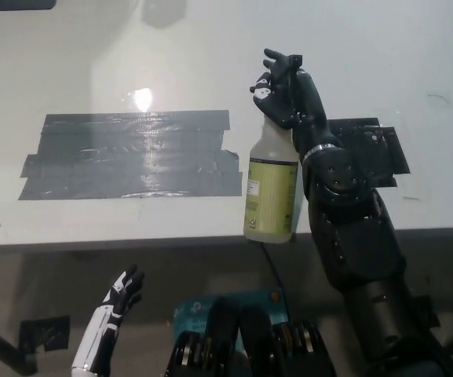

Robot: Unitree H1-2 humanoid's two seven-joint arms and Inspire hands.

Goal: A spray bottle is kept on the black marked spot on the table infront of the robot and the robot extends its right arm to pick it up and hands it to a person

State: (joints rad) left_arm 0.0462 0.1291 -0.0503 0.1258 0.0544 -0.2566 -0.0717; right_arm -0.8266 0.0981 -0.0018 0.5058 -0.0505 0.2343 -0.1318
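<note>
My black right hand (289, 94) is shut on the top of the spray bottle (272, 192), a pale bottle with a yellow-green label. The bottle hangs lifted above the table, its bottom pointing toward the table's near edge, and my fingers hide its spray head. The small black marked spot (367, 153) lies bare on the table just right of my forearm. My white left hand (120, 298) rests low at the lower left, below the table edge, fingers apart and holding nothing.
A large patch of grey tape (132, 153) covers the left middle of the white table (187, 63). A shadow falls on the table at the top edge, near the middle. A teal device (202, 310) sits under the table's near edge.
</note>
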